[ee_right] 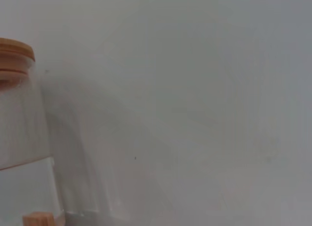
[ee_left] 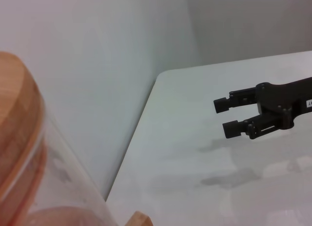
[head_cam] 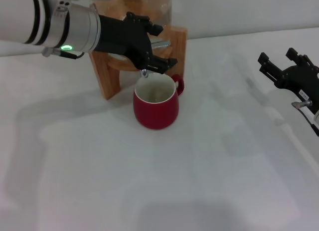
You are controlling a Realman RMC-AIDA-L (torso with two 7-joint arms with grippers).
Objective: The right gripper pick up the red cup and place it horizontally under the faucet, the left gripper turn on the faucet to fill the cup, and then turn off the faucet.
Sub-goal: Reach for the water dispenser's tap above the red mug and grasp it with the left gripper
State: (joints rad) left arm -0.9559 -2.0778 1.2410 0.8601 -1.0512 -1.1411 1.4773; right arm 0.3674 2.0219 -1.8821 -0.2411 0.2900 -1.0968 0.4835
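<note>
The red cup [head_cam: 155, 109] stands upright on the white table, mouth up, handle to the back right, right below the faucet [head_cam: 145, 72]. The faucet's flat lever [head_cam: 160, 43] sticks out from the glass jar [head_cam: 142, 4] on the wooden stand [head_cam: 107, 74]. My left gripper [head_cam: 155, 44], on the green-lit arm, is at the faucet with its fingers spread above and below the lever. My right gripper [head_cam: 276, 55] hovers open and empty at the far right, well away from the cup; it also shows in the left wrist view [ee_left: 226, 116].
The jar with its wooden lid shows close in the left wrist view [ee_left: 29, 162] and the right wrist view [ee_right: 19, 113]. The table's back edge [ee_left: 161, 79] meets a grey wall. Bare white tabletop [head_cam: 149, 191] lies in front of the cup.
</note>
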